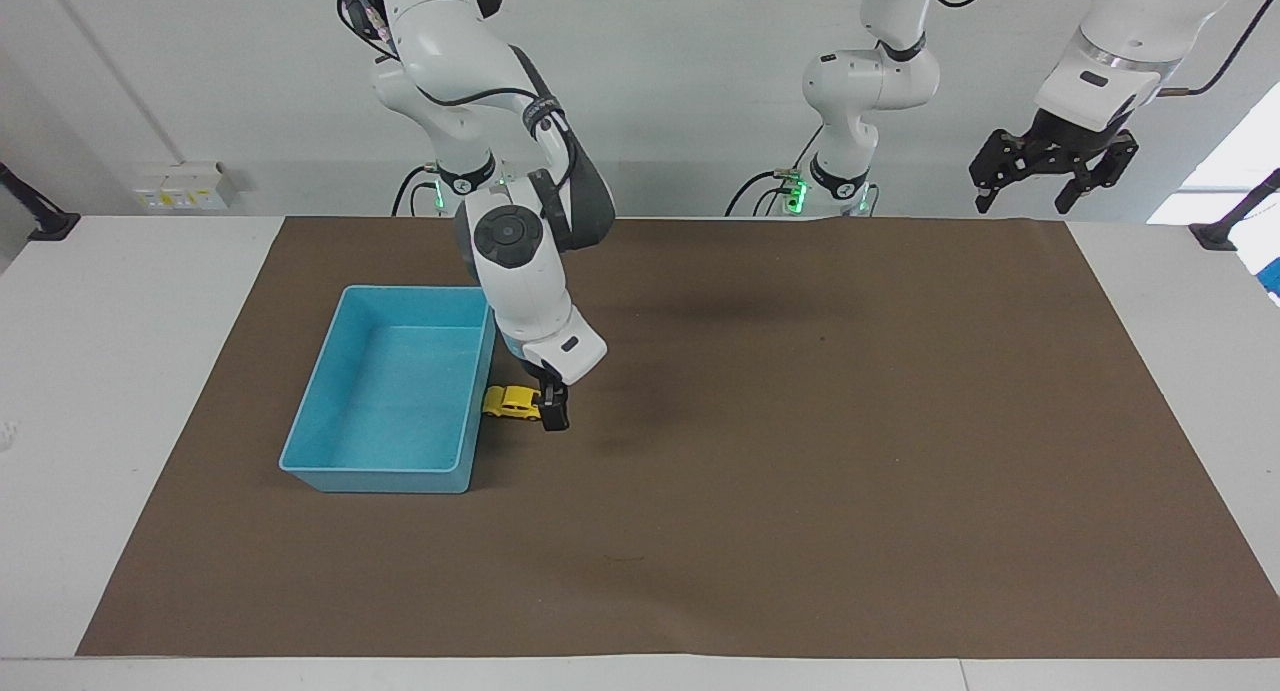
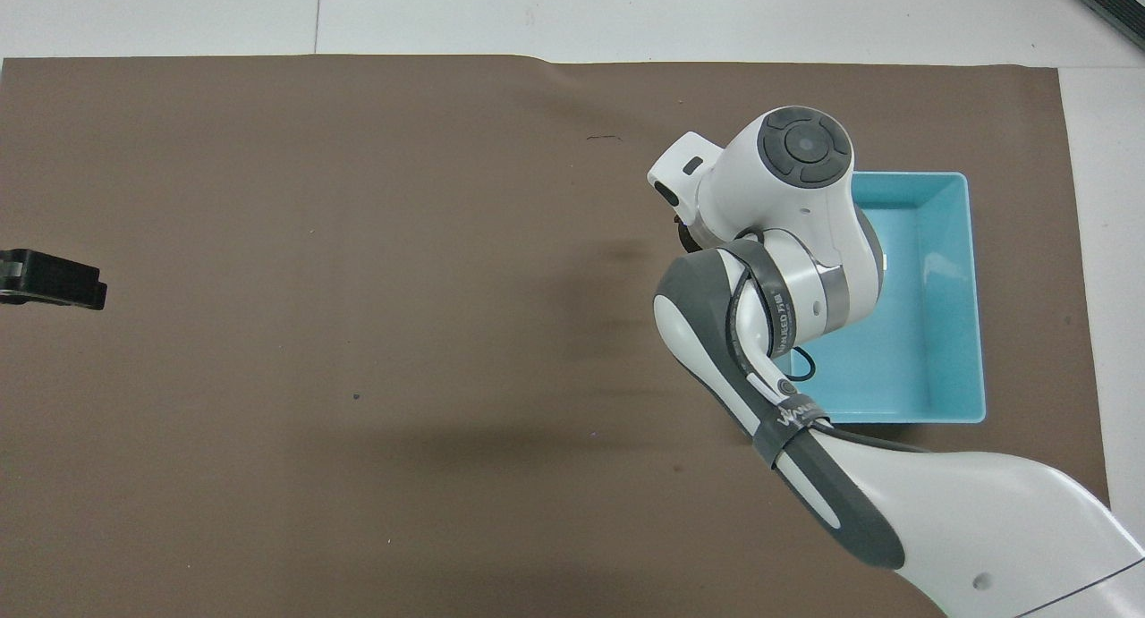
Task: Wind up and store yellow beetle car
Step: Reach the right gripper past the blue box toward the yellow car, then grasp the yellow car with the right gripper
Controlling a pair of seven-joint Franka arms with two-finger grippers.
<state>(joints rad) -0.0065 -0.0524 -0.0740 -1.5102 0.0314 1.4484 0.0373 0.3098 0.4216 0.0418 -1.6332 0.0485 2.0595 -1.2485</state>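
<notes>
The yellow beetle car (image 1: 508, 402) stands on the brown mat, close beside the blue bin (image 1: 330, 461) on its side toward the left arm's end. My right gripper (image 1: 553, 409) is still well above the table, near the car's end away from the bin, its dark fingers covering that end; it looks open, and the car rests on the mat. In the overhead view my right arm (image 2: 778, 269) hides both the car and the gripper. My left gripper (image 1: 1050, 176) waits open, high over the middle of the mat's edge at the left arm's end; its tip (image 2: 52, 280) shows at the overhead view's edge.
The blue bin (image 2: 971, 242) holds nothing and lies toward the right arm's end of the brown mat (image 1: 800, 491). White table (image 1: 120, 371) surrounds the mat.
</notes>
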